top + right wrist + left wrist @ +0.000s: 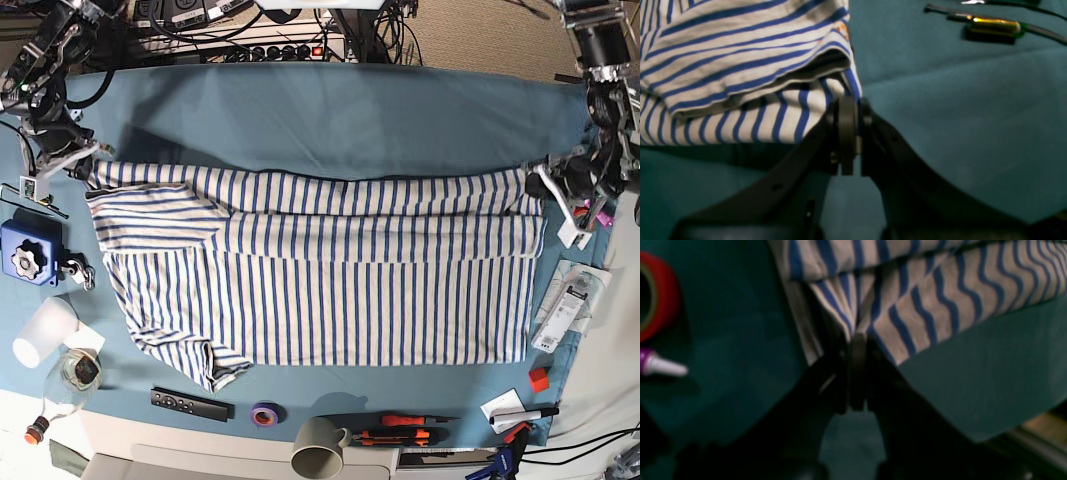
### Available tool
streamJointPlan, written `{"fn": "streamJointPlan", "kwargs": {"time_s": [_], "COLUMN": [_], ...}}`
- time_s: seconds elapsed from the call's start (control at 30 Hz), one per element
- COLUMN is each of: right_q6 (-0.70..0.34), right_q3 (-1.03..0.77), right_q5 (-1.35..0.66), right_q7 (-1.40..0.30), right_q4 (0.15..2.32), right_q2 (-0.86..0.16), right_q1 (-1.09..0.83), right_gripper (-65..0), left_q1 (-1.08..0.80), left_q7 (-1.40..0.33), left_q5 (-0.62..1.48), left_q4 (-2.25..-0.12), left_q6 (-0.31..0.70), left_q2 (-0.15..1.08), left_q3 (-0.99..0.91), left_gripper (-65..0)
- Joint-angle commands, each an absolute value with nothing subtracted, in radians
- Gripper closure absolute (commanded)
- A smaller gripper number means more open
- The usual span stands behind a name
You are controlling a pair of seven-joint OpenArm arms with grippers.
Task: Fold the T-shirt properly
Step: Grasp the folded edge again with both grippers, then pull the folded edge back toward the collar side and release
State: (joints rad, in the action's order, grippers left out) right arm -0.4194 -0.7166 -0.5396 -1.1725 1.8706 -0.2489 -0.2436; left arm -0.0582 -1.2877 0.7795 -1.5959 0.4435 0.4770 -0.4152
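Only the base view shows the whole T-shirt [330, 270], spread flat across the teal cloth [330, 120] with its far edge folded over and stretched between both arms. Each wrist view shows just one corner. The left gripper [857, 340] is clamped tight on bunched striped fabric directly ahead of its tips; a red tape roll [656, 296] sits off to its left, cut off by the frame. The right gripper [848, 103] is likewise pinched shut on a hem corner, layers piling to its left. The left wrist view is blurred and dim. No writing is readable anywhere.
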Motion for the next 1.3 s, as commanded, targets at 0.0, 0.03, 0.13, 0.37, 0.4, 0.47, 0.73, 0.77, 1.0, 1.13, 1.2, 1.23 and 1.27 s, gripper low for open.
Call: {"fn": "streamJointPlan", "kwargs": {"time_s": [0.0,0.03,0.13,0.37,0.4,0.47,0.73,0.77,1.0,1.13,1.2,1.23,1.27], "right_q6": [-0.408,-0.396,-0.384,-0.384,-0.384,-0.384,-0.385,-0.385,-0.407,-0.444,-0.476,-0.484,-0.486], "right_q3": [-0.723,-0.728,-0.752,-0.847,-0.858,-0.872,-0.873,-0.873,-0.872,-0.872,-0.872,-0.872,-0.873], "right_q5": [-0.534,-0.533,-0.533,-0.534,-0.534,-0.534,-0.534,-0.534,-0.535,-0.575,-0.612,-0.625,-0.633], "right_q7": [-1.153,-1.155,-1.16,-1.195,-1.207,-1.235,-1.266,-1.266,-1.288,-1.309,-1.323,-1.334,-1.348], "right_q4": [1.892,1.892,1.892,1.892,1.892,1.892,1.892,1.892,1.892,1.892,1.892,1.892,1.892], "right_q2": [-0.269,-0.268,-0.268,-0.269,-0.269,-0.269,-0.268,-0.268,-0.268,-0.269,-0.269,-0.269,-0.269], "right_q1": [-0.251,-0.26,-0.29,-0.321,-0.322,-0.325,-0.352,-0.352,-0.352,-0.364,-0.382,-0.39,-0.395], "right_gripper": [0.0,0.0,0.0,0.0,0.0,0.0,0.0,0.0,0.0,-4.1,-8.5,-9.4,-9.5], "left_q1": [-0.067,-0.089,-0.155,-0.252,-0.267,-0.299,-0.388,-0.388,-0.388,-0.388,-0.388,-0.388,-0.388], "left_q7": [-1.29,-1.289,-1.284,-1.283,-1.283,-1.286,-1.293,-1.297,-1.309,-1.309,-1.312,-1.313,-1.317], "left_q5": [0.781,0.778,0.778,0.788,0.799,0.828,0.875,0.885,0.91,0.914,0.914,0.913,0.913], "left_q4": [-1.634,-1.656,-1.705,-1.735,-1.735,-1.735,-1.735,-1.735,-1.735,-1.735,-1.735,-1.735,-1.735], "left_q6": [0.446,0.446,0.446,0.446,0.446,0.446,0.473,0.472,0.506,0.507,0.506,0.506,0.506], "left_q2": [0.512,0.522,0.549,0.546,0.546,0.546,0.543,0.542,0.541,0.541,0.541,0.541,0.541], "left_q3": [-0.424,-0.424,-0.428,-0.527,-0.545,-0.581,-0.638,-0.638,-0.638,-0.638,-0.638,-0.638,-0.638], "left_gripper": [0.0,0.0,0.0,0.0,0.0,0.0,0.0,0.0,0.0,-14.8,-20.4,-21.2,-21.1]}}
